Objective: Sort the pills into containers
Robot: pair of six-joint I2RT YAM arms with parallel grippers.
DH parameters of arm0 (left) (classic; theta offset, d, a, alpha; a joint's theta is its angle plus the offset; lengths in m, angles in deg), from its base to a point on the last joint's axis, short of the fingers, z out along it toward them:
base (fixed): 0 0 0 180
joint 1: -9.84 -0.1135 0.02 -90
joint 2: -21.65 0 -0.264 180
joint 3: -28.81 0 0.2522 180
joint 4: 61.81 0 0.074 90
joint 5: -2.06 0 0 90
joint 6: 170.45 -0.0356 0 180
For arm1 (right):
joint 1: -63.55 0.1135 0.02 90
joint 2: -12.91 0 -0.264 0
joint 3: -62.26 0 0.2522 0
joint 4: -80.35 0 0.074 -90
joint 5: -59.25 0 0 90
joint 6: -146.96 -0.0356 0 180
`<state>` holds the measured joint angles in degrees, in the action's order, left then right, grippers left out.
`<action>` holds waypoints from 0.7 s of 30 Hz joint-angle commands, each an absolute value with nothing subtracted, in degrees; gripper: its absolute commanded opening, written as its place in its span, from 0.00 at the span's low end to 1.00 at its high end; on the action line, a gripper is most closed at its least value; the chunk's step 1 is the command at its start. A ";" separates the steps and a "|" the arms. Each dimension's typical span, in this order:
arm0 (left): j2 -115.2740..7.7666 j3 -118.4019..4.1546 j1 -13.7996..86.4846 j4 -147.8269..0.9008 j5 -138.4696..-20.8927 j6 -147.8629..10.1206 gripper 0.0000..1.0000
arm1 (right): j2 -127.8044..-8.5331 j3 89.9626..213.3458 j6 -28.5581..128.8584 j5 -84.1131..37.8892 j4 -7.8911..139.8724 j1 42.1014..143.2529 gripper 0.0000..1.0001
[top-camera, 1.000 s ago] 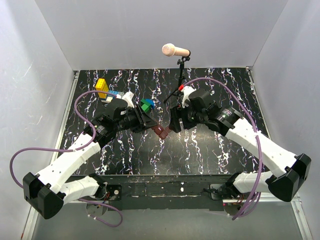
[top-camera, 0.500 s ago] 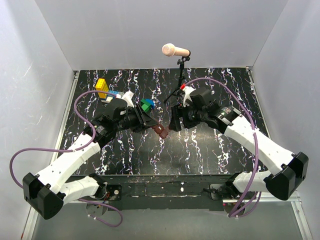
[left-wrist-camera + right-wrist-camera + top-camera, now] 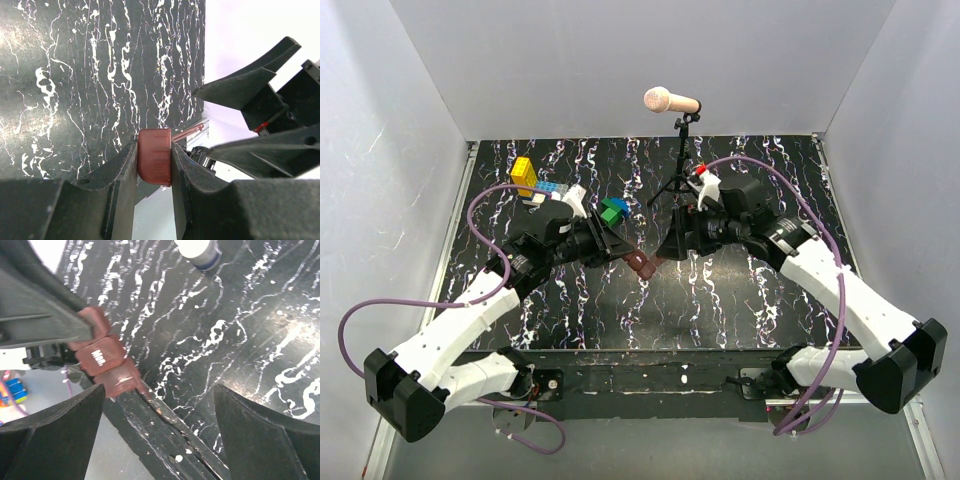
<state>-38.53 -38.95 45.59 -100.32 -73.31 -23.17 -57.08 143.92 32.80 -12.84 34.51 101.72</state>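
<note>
**Top view:** From above you see little of the pill box (image 3: 642, 265). Only a reddish-brown corner shows between the two arms, and its lid is too small to read. The left end effector (image 3: 628, 256) is closed on it over the middle of the black, white-veined bench (image 3: 740, 300). The right end effector (image 3: 667, 246) faces it from just beside, jaws spread. A microphone (image 3: 671, 100) on its stand rises behind them. A yellow toy block (image 3: 524, 172) and a green one (image 3: 611, 213) sit by the left arm, the green one partly covered.

**Left wrist:** Your camera catches the box (image 3: 155, 157) end-on, so its length and lid are hidden. The two fingers (image 3: 125, 170) clamp its ribbed, reddish-brown end from both sides, clear of the bench behind it. A thin pinkish edge runs off past it. Two dark fingers of the right end effector come in from the right, wide apart and touching nothing, cut off by the frame.

**Right wrist:** Here the left arm's dark finger covers part of the box (image 3: 102, 357). Three reddish lid segments show, and the middle one carries white lettering that reads like "MON". Your own fingers (image 3: 50, 430) stand at the lower corners, spread wide and empty. The box is near the left one but apart from it. A white bottle (image 3: 198, 251) with a blue band is cut off by the top edge.
</note>
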 commanded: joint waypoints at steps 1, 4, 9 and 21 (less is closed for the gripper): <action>-37.06 -38.57 45.53 -99.03 -72.39 -23.06 0.00 | -53.10 141.42 30.69 -2.39 42.58 99.15 0.96; -37.32 -38.57 45.53 -98.42 -71.33 -23.67 0.00 | -52.83 139.57 30.51 2.63 45.05 97.66 0.95; -37.85 -38.65 45.53 -97.10 -67.48 -25.08 0.00 | -54.49 139.65 34.19 8.08 43.39 97.21 0.92; -39.61 -39.71 45.53 -97.10 -63.86 -27.01 0.00 | -56.87 140.97 38.59 14.42 39.61 96.69 0.63</action>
